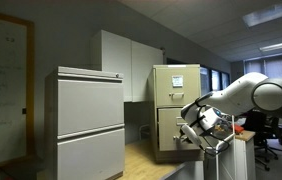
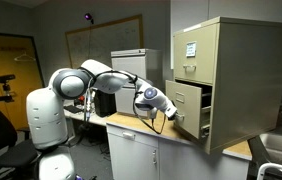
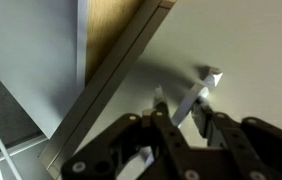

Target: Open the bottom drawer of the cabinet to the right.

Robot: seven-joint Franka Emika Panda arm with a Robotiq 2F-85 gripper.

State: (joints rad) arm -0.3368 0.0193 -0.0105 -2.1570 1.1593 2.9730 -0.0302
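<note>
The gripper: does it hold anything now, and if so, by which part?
The gripper appears to hold the bottom drawer of the beige cabinet by its handle, which lies between the two fingers.

Grey two-drawer cabinet point(image 1: 89, 125), whiteboard point(image 1: 3, 70) — wall-mounted, white cupboards point(image 1: 129, 62), wooden countertop point(image 1: 149, 160)

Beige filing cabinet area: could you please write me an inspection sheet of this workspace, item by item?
Surface: wooden counter; the cabinet stands on it.
Job's things: beige cabinet; its bottom drawer is partly open.
Clutter: nothing seen.
Grippers: end effector has its fingers on either side of the drawer handle; whether it is clamped cannot be told.
Cables: thin cable along the arm.
Surroundings: grey cabinet, whiteboard, office chair.
</note>
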